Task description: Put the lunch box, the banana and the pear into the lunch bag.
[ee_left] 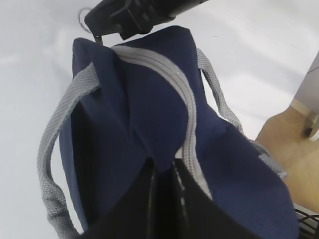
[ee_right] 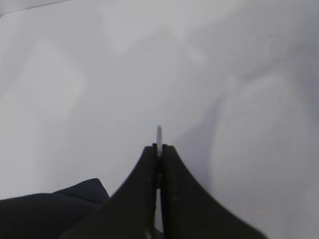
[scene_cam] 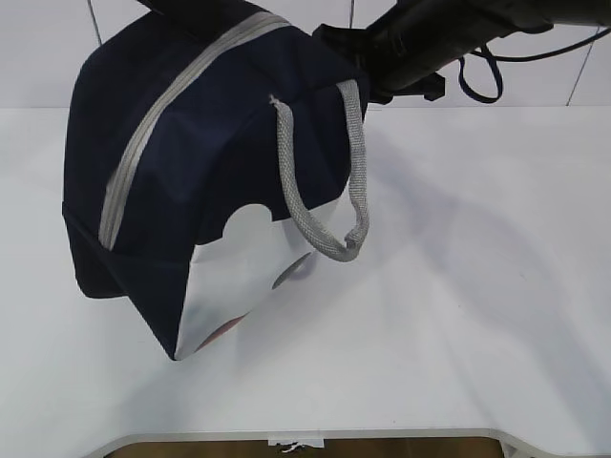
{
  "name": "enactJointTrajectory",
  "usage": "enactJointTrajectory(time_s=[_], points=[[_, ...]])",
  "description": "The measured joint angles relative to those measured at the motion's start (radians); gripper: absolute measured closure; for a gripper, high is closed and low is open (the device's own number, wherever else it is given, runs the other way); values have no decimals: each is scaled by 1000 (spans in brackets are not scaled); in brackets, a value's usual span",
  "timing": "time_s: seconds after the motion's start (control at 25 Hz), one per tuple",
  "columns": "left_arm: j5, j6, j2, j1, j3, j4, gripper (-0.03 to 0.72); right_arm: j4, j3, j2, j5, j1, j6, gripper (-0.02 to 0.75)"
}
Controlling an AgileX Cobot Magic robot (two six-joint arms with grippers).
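Here the lunch bag (scene_cam: 191, 162), zipped, hangs upper left of frame; left gripper (ee_left: 164, 169) clenched on its fabric, right gripper (ee_right: 159, 149) pinching the ring pull (ee_right: 159, 134). Judged best: keep both grips steady, lowering evenly.

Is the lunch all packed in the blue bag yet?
Looks nearly finished. No lunch box, banana or pear shows on the table, and the lunch bag has its zipper shut along the part in view; whether the food is inside can't be seen. The left gripper pinches the bag's fabric by the zipper, and the right gripper pinches a thin ring, probably the zipper pull. Only letting go seems left.
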Motion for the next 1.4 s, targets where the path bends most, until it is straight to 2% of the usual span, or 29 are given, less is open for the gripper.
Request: enactJointTrajectory(time_s=[0.96,1.08,1.2,1.28,1.4], points=[[-13,2,155,0,-6,-16,677,-55,0,2,21,0,-33,726],[-13,2,155,0,-6,-16,677,-60,0,2,19,0,-44,671],[-13,2,155,0,-6,-16,676,-61,0,2,10,-2,-53,472],[-13,2,156,0,-6,-16,677,-61,0,2,6,-2,-52,375],[-13,2,162,0,-6,-16,677,-61,0,2,8,-2,-58,319]])
